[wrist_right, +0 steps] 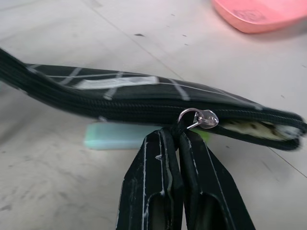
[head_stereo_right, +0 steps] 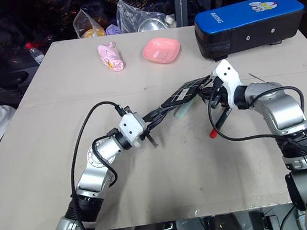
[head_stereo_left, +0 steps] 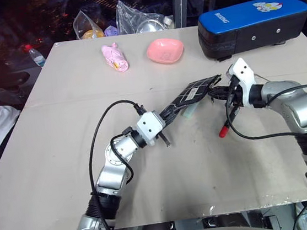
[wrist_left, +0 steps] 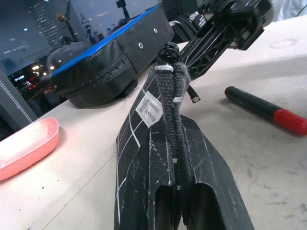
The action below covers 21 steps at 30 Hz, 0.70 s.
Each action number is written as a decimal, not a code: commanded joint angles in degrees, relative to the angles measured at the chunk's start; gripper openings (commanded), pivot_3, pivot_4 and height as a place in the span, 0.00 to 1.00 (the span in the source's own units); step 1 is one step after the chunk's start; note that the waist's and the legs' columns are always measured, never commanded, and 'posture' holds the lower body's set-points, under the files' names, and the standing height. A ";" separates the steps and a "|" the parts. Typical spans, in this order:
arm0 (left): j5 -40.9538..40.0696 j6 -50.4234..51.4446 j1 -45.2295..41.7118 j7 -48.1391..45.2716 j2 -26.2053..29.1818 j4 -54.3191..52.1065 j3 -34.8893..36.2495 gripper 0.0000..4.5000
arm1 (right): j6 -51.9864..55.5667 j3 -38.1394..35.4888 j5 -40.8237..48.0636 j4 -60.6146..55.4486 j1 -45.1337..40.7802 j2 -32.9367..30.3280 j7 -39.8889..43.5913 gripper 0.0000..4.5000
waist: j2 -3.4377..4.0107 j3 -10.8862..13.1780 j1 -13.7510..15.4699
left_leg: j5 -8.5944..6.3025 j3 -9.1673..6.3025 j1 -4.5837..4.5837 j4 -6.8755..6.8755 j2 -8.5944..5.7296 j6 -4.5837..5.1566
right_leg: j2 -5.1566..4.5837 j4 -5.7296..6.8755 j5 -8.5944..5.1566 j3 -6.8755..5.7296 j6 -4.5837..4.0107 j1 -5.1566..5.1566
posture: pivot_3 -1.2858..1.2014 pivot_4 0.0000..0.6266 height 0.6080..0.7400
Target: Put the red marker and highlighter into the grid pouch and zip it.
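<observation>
The grid pouch (head_stereo_left: 193, 94) hangs lifted above the table, stretched between both arms. My left gripper (head_stereo_left: 164, 126) is shut on its near end, pinching the fabric edge (wrist_left: 173, 143). My right gripper (wrist_right: 177, 136) is shut on the zipper pull cord just below the silver slider (wrist_right: 199, 118); beyond the slider the pouch mouth gapes open. The highlighter (wrist_right: 115, 135), pale mint, lies on the table under the pouch (wrist_right: 144, 103). The red marker (head_stereo_left: 224, 129) lies on the table below my right wrist, apart from the pouch.
A big blue and black case (head_stereo_left: 251, 23) stands at the back right. A pink dish (head_stereo_left: 164, 50) and a pink wrapped item (head_stereo_left: 115, 57) sit at the back middle. Plastic bags (head_stereo_left: 134, 18) lie past the far edge. The table's near half is bare.
</observation>
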 commanded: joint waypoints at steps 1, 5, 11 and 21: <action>0.63 -1.43 -1.12 0.85 -0.79 -0.30 0.24 0.00 | 0.26 -0.05 1.97 -5.10 -0.58 -0.40 2.22 0.03 | 0.00 0.00 0.02 | 0.00 0.00 0.00 0.00 0.00 0.00 | 0.00 0.00 0.00 0.00 0.00 0.00 | 0.52 0.24 0.98; 1.34 -1.94 -1.35 2.09 -1.40 0.21 0.75 0.00 | 1.58 -0.32 2.30 -6.77 -0.03 -0.84 2.87 0.03 | 0.00 0.00 0.03 | 0.00 -0.01 0.00 0.00 0.00 0.00 | 0.00 0.00 0.00 -0.01 0.00 0.00 | 0.52 0.24 0.98; 3.26 -3.70 -2.13 6.31 -2.09 0.97 2.99 0.00 | 2.50 -1.19 2.50 -7.35 0.97 -2.12 3.10 0.03 | 0.00 0.00 0.06 | 0.00 -0.02 -0.01 0.01 0.00 0.00 | -0.01 0.00 0.00 -0.01 0.00 0.00 | 0.52 0.24 0.98; 5.29 -5.53 -3.06 8.22 -2.84 2.30 2.13 0.00 | 4.93 -0.34 4.54 -10.56 -0.07 -0.21 1.93 0.03 | 0.00 0.00 0.05 | 0.04 -0.02 0.00 0.01 0.00 -0.08 | -0.01 0.01 0.00 -0.01 0.00 0.00 | 0.52 0.24 0.98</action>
